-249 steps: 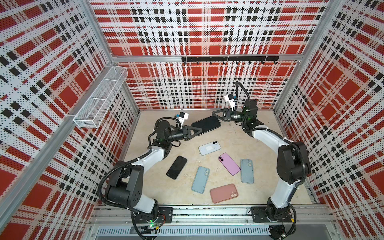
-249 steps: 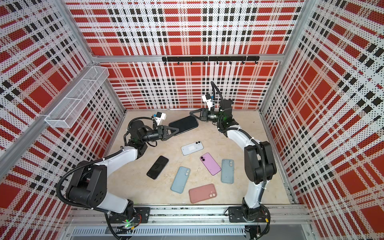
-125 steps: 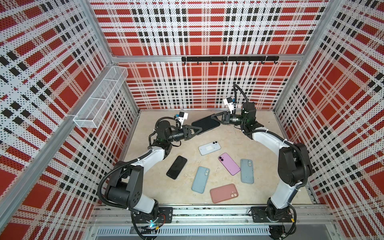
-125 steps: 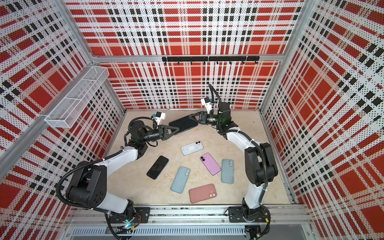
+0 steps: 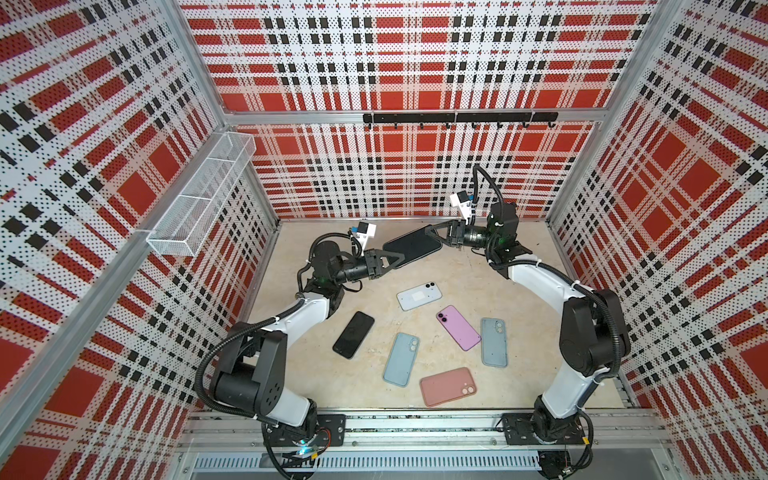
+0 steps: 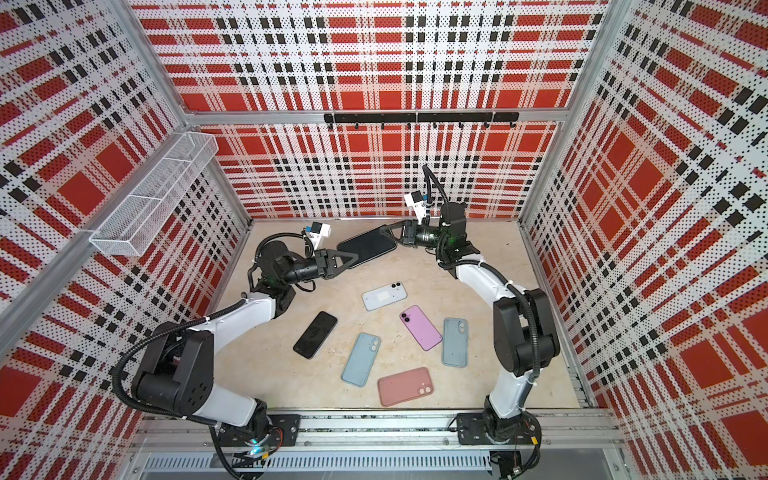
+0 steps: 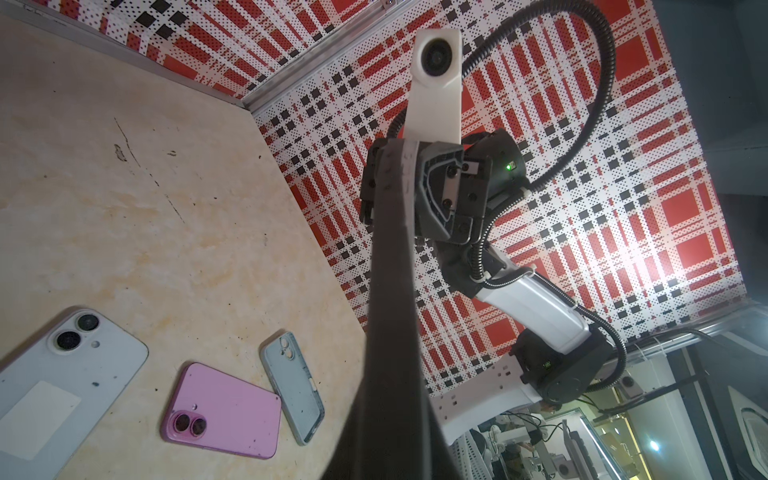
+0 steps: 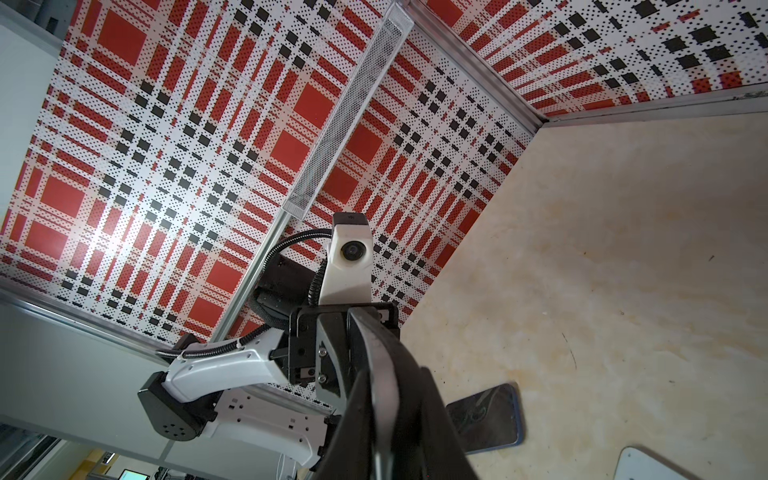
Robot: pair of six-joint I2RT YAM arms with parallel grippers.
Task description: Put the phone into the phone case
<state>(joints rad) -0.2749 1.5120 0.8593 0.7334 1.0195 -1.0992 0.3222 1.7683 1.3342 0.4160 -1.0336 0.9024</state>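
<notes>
While the black phone (image 5: 353, 335) lies flat on the desk (image 5: 478, 282), left jaws and right jaws clamp opposite ends of the raised black phone case (image 5: 411, 249).

L tool (image 5: 399, 260), R tool (image 5: 432, 233): both clamped, aloft.

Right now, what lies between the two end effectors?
A black phone-shaped slab, its ends clamped by left end effector and right end effector; both top views show it.
</notes>
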